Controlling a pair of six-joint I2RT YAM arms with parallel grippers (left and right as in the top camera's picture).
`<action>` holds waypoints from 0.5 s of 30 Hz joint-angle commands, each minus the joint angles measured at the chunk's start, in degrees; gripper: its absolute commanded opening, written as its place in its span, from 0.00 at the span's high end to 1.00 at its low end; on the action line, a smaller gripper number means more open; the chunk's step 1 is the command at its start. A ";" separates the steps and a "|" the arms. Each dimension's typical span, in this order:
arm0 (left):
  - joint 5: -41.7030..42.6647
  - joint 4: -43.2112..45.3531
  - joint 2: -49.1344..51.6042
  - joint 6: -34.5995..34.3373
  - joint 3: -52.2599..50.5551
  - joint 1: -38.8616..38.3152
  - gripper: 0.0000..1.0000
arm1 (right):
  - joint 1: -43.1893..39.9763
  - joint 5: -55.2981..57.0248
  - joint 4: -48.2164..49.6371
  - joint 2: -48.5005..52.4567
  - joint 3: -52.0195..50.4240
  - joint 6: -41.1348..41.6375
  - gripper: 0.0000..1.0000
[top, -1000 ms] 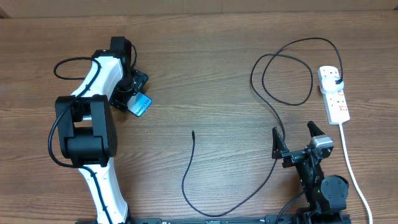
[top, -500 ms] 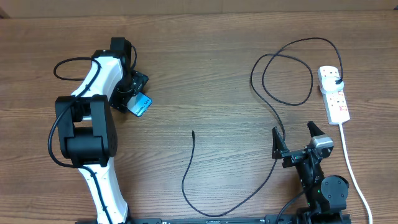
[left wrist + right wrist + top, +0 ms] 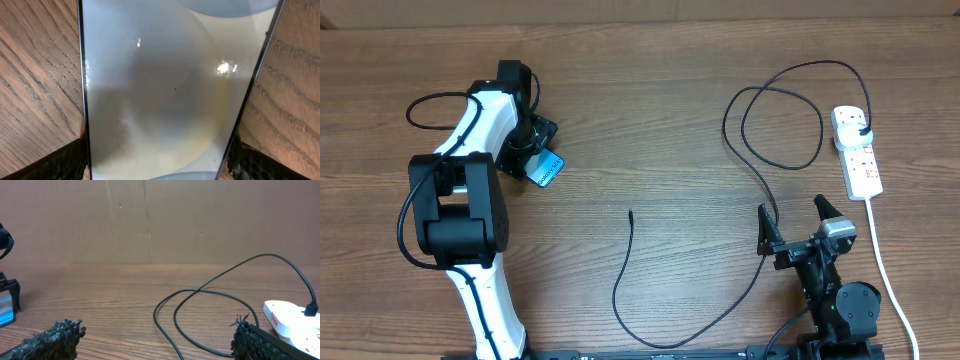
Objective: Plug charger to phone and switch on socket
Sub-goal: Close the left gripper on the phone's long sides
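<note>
The phone (image 3: 548, 168), with a light blue screen, lies at the table's left. My left gripper (image 3: 534, 150) is over it. In the left wrist view the phone (image 3: 160, 85) fills the frame, and my left gripper (image 3: 160, 162) is starting to close, with its fingers on either side of the phone. The charger cable (image 3: 620, 280) is black, with its free connector tip (image 3: 631, 212) on the table's middle. It loops right to a black plug (image 3: 861, 126) in the white socket strip (image 3: 860, 160). My right gripper (image 3: 792, 226) is open and empty beside the cable (image 3: 200, 292).
The socket strip's thick white cord (image 3: 882, 260) runs down the right edge, next to the right arm base. The cable forms a large loop (image 3: 780, 120) left of the strip. A cardboard wall (image 3: 150, 220) stands behind the table. The strip also shows in the right wrist view (image 3: 292, 320).
</note>
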 commanded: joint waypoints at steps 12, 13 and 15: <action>-0.35 -0.02 0.37 0.44 -1.66 0.57 0.17 | -0.11 0.37 0.20 -0.46 -0.59 -0.20 0.00; -0.35 0.07 0.37 0.44 -1.66 0.57 0.17 | -0.11 0.35 0.22 -0.46 -0.59 -0.20 0.00; -0.35 0.09 0.37 0.44 -1.66 0.57 0.17 | -0.11 0.37 0.20 -0.46 -0.59 -0.22 0.00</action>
